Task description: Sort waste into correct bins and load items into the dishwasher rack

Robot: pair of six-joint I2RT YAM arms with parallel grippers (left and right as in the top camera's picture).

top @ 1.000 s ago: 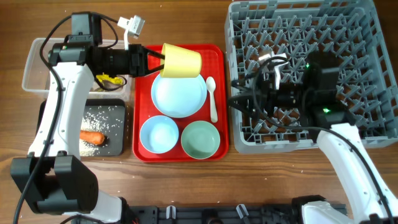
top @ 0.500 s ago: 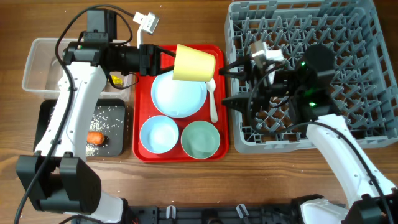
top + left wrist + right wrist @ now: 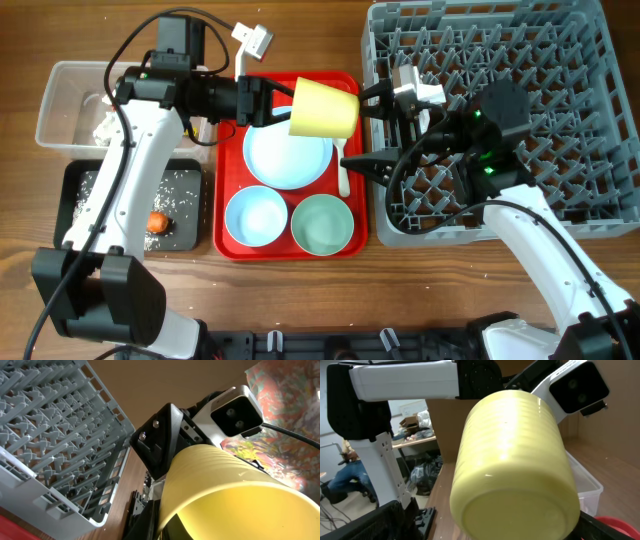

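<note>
- The wooden table (image 3: 300,30) carries it all, with an arm in from each side.
- Far right sits the grey dishwasher rack (image 3: 560,60), biggest piece out there, its pegs standing up in rows.
- Centre stage is the red tray (image 3: 222,200), flat on the table just beside the rack's left wall.
- Top left is the clear tub (image 3: 60,90), with crumpled white paper (image 3: 103,125) lying inside it.
- Right below it is the black tray (image 3: 190,235), partly covered by the left arm.
- The pale blue plate (image 3: 285,160) lies on the upper half of the red tray.
- Below the plate, side by side on the tray: light blue bowl (image 3: 256,218) on the left, pale green bowl (image 3: 322,224) on the right.
- The yellow cup (image 3: 323,108) is up in the air on its side, over the tray's top right corner, base pointing toward the rack.
- The left jaws are clamped on the cup's rim, carrying it.
- The right jaws are spread wide at the cup's base, not closed on it; I cannot tell whether they touch it.
- The white spoon (image 3: 344,178) lies along the tray's right edge, beside the plate.
- The carrot (image 3: 155,221) peeks out on the black tray, half hidden by the left arm.
- White rice grains (image 3: 175,185) are scattered across that same black tray.
</note>
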